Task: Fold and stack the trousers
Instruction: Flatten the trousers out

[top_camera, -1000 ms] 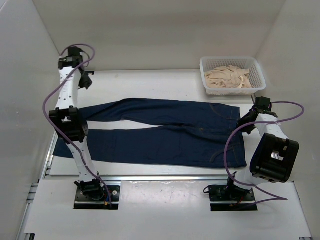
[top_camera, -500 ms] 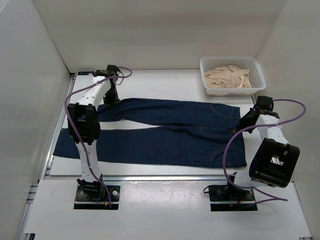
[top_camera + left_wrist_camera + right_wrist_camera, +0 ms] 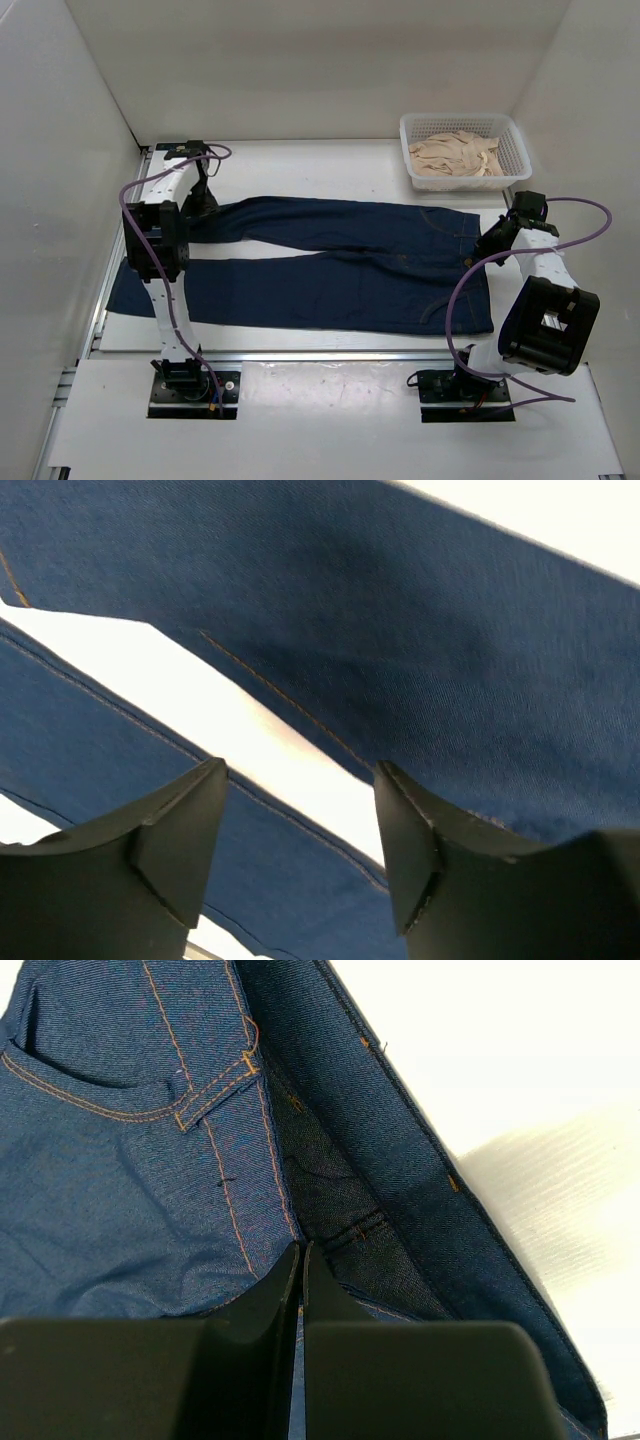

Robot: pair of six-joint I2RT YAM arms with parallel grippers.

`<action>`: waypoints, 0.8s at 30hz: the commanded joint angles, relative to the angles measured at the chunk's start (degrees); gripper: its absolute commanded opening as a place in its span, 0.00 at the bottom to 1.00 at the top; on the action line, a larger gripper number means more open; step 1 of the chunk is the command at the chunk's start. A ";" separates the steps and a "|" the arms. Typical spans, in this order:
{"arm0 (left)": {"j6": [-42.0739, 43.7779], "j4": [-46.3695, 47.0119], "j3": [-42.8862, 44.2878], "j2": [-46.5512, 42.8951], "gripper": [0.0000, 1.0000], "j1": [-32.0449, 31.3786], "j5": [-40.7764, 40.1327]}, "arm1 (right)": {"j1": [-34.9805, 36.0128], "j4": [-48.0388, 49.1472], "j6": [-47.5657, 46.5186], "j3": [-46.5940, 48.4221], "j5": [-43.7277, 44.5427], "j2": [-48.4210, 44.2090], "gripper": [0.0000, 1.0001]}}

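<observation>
The trousers, dark navy jeans, lie flat across the table with the legs pointing left and the waist at the right. My left gripper hovers open over the far leg near its hem end. In the left wrist view its fingers stand wide apart above the denim and the white gap between the two legs. My right gripper sits at the waistband, shut on it. In the right wrist view its fingertips press together on the denim beside a belt loop and orange stitching.
A white mesh basket with beige cloth stands at the back right. White walls close in the table on three sides. A metal rail runs along the near edge by the arm bases.
My left arm has swung in from the far left, come down over the far leg and then slid left towards its hem. The right gripper has stayed at the waistband.
</observation>
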 commanded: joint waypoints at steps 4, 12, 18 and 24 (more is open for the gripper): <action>-0.88 0.02 5.36 1.87 0.89 1.39 -4.21 | -0.32 0.42 -0.80 2.39 -1.01 -0.35 0.00; -0.35 -5.07 8.36 5.57 0.86 0.78 -12.65 | -0.32 0.42 -0.80 2.91 -1.54 1.23 0.00; -2.37 -4.28 4.13 6.17 0.87 0.25 -16.61 | -0.32 0.95 -0.80 3.44 -2.06 1.76 0.00; -5.01 -6.39 10.71 9.24 0.87 0.25 -21.26 | -0.32 0.95 -0.80 3.44 -2.06 1.76 0.00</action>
